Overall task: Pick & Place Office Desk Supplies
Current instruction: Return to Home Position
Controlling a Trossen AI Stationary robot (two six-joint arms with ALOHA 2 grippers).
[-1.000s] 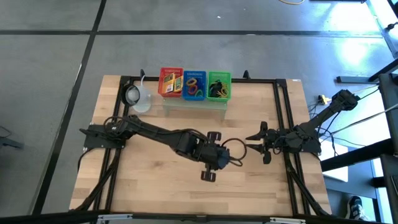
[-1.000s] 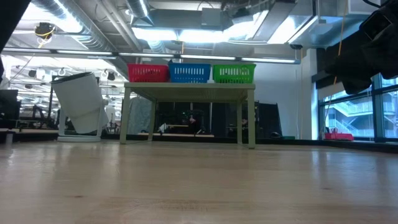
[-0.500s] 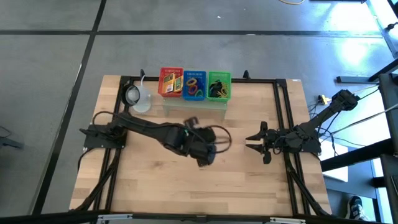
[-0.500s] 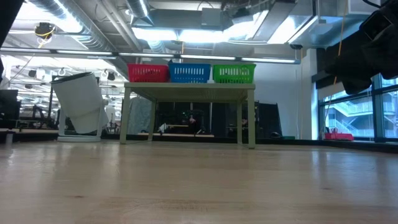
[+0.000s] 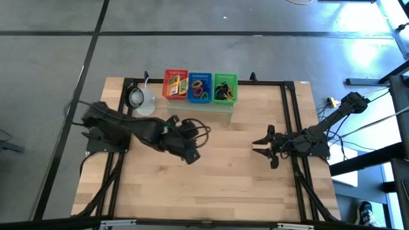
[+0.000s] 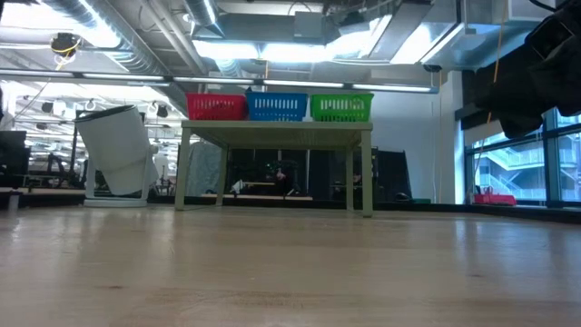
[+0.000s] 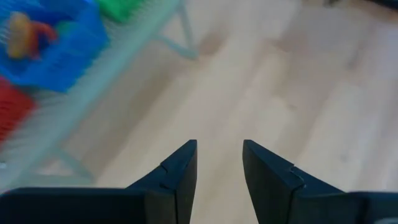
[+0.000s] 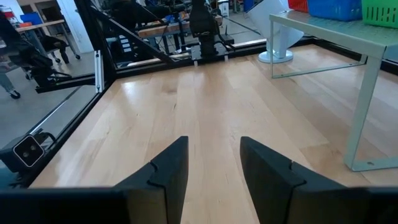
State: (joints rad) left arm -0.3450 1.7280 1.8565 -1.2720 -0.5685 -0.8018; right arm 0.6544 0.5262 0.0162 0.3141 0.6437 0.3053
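Observation:
The office desk supplies lie in three small baskets on a pale green stand (image 5: 199, 107) at the table's far side. Yellow packets fill the red basket (image 5: 176, 84), coloured loops the blue basket (image 5: 199, 86), dark items the green basket (image 5: 225, 87). My left gripper (image 5: 192, 155) hangs open over the bare wood just nearer than the stand, tilted down, with nothing between its fingers (image 7: 219, 149). My right gripper (image 5: 261, 147) waits open near the table's right side, pointing level across the table (image 8: 214, 146).
A white cup-like holder (image 5: 142, 99) stands left of the stand. A black frame rail (image 5: 287, 121) runs around the table. Bare wood (image 5: 211, 191) covers the middle and near part. In the low view the stand's legs (image 6: 368, 173) rise from the table.
My left gripper has drawn back from the table's middle toward the left edge and a little toward the stand. It has risen slightly and rolled about its own axis. Its fingers stay open with nothing between them.

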